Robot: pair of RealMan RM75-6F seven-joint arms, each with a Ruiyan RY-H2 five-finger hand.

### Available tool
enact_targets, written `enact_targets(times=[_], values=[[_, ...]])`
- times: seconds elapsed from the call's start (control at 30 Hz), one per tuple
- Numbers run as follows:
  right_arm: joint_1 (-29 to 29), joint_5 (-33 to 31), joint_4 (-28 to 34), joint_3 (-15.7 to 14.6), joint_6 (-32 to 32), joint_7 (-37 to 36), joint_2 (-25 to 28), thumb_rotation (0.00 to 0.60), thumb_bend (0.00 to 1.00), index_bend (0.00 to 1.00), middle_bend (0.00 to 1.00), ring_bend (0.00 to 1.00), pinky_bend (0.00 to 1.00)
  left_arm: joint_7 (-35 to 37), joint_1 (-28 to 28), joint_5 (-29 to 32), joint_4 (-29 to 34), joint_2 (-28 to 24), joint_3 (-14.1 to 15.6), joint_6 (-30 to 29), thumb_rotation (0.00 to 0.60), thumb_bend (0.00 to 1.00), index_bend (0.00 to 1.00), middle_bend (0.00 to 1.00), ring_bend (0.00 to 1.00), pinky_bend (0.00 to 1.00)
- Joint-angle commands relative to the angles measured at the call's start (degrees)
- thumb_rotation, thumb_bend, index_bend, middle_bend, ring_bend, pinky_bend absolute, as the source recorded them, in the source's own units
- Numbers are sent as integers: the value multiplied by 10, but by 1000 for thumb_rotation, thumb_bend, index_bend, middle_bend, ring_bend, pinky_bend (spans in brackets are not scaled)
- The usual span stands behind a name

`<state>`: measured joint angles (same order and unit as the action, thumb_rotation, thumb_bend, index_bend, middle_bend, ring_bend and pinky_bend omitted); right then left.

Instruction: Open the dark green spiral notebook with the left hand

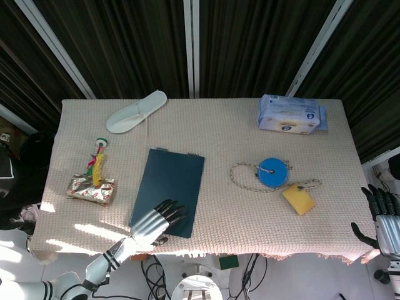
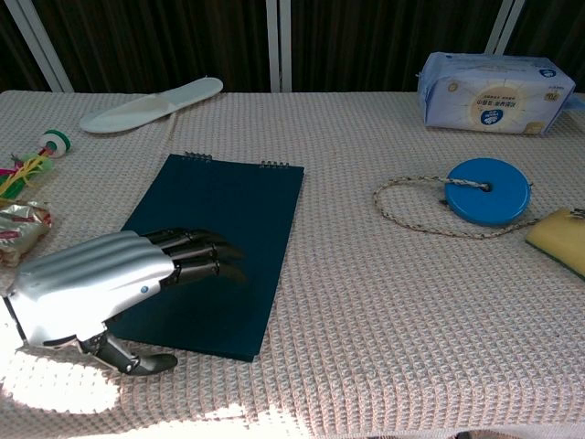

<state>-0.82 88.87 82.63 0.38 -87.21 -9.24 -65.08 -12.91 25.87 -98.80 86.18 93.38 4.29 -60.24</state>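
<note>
The dark green spiral notebook (image 1: pixel 170 187) (image 2: pixel 219 240) lies closed and flat on the beige tablecloth, its spiral binding along the far edge. My left hand (image 1: pixel 155 224) (image 2: pixel 110 288) hovers over the notebook's near left corner, palm down, fingers stretched forward and close together, thumb below beside the near edge. It holds nothing. Whether the fingers touch the cover cannot be told. My right hand (image 1: pixel 382 215) hangs off the table's right edge, fingers apart and empty; the chest view does not show it.
A white slipper (image 1: pixel 136 111) lies far left. A foil packet with a feathered toy (image 1: pixel 92 182) sits left of the notebook. A blue disc with a rope (image 1: pixel 273 172), a yellow sponge (image 1: pixel 299 199) and a tissue pack (image 1: pixel 291 115) occupy the right half.
</note>
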Motion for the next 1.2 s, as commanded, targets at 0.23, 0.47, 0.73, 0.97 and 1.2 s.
enact_targets(times=[0.23,0.47,0.73,0.97,1.2], values=[[0,-1,-3,0,1,-3,0,600,295,0,0,0,0,-6,5,13,-12,9,2,0,600,247,219,92,0,99],[-1,-2,-6,0,1,-6,0,600,295,0,0,0,0,-6,7,18,-20,13,2,-9,600,284,257,100,0,99],[0,-1,-4,0,2,-3,-1,600,296,0,0,0,0,-9,0,25,-34,25,-3,-37,600,388,320,118,0,99],[0,-2,-3,0,2,0,-1,600,296,0,0,0,0,-11,-16,-5,-108,66,-23,-127,600,416,344,164,0,99],[-1,-4,-2,0,2,1,0,600,295,0,0,0,0,-7,-14,22,-176,95,-51,-137,600,404,389,169,0,100]])
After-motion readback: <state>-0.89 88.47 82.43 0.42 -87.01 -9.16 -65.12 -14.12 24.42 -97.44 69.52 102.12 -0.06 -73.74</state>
